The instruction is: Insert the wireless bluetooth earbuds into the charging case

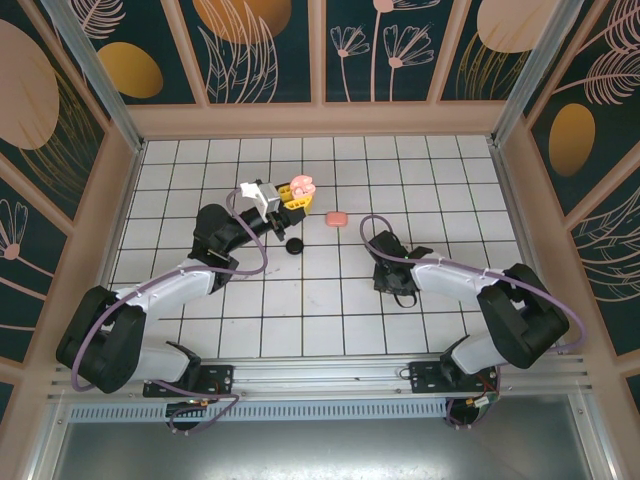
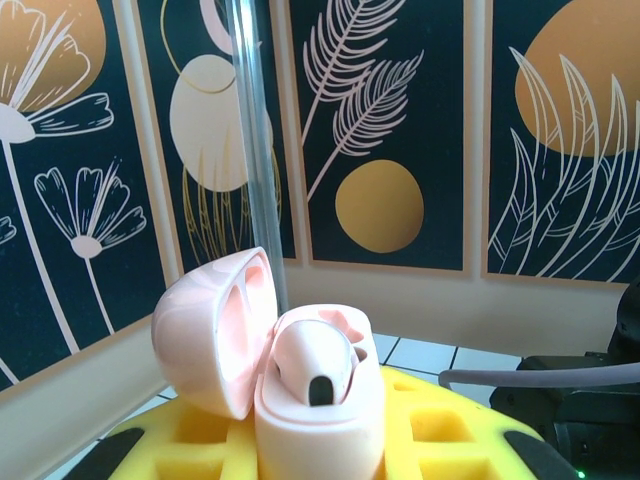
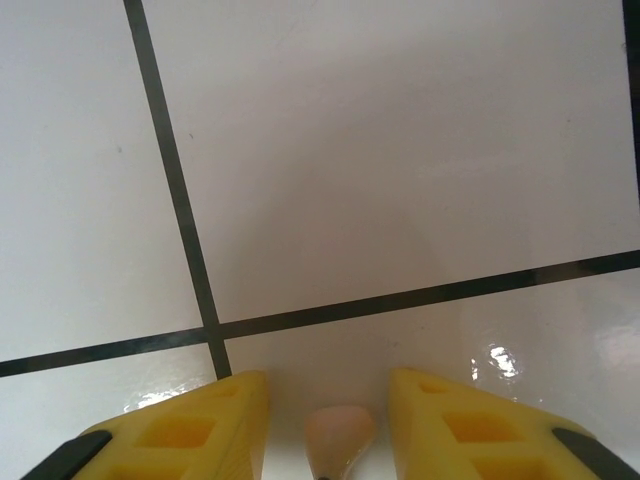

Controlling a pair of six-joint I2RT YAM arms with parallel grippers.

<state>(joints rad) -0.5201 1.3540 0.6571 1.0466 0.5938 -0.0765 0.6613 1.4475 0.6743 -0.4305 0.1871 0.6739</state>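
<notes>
**Right gripper set over a loose bud; grasp not yet made**

**Finding 1, the case.** Your left gripper is clamped on the lower body of the open pink charging case. The yellow fingers hold it raised off the tiled floor. The lid is swung fully back. One pale seated bud occupies a well. I cannot confirm from here whether the well beside it is free.

**Finding 2, the pick.** Your right gripper is well apart from the charging case, towards the arm bases and the right wall, and points down at the floor. On its wrist camera the jaws stand apart and grip nothing. A pale pink earbud lies on the tile between them, with a gap on either side.

**Finding 3, other items.** A closed pink case lies on the floor just beside the charging case. A small black item lies near it on the base side, too small to identify.

**Recommendations.**
- Centre the earbud between the jaws before closing, since it looks slightly off towards one finger.
- Close slowly. In my judgement a smooth, rounded bud on glossy tile will squirt out under an uneven pinch.
- Take hold across the widest part and keep the stem free, so it can lead into the well.
- Hold the charging case steady and level while the other arm approaches.
- Verify the empty well before you commit.
</notes>
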